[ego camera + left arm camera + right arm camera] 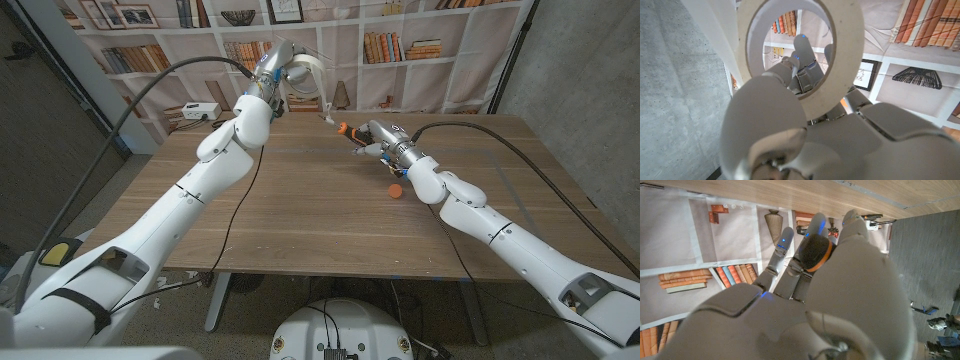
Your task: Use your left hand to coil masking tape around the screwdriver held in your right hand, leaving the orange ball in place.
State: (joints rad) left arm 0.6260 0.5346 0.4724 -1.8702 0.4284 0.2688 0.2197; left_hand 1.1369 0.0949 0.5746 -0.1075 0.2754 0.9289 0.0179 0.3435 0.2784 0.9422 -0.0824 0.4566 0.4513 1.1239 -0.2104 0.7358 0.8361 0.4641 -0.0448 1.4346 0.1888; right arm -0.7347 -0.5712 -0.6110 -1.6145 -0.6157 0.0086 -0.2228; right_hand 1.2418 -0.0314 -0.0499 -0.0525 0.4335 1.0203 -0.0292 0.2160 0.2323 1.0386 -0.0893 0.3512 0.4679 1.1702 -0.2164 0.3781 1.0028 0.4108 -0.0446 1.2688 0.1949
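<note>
While left hand [275,68] grips tape [308,70], right hand [385,140] holds screwdriver [345,128].

One roll of masking tape [304,72], one screwdriver [352,130], one orange ball [396,190], two hands

Robot test lab, dressed up as a study. A printed backdrop [400,45] of bookshelves, framed pictures and a bowl is hanging across the top of the head view, its cloth creasing, while bare concrete walls [580,60] are flanking it at upper right. A wooden table [300,220] is filling the centre, with cables trailing beneath it.
</note>
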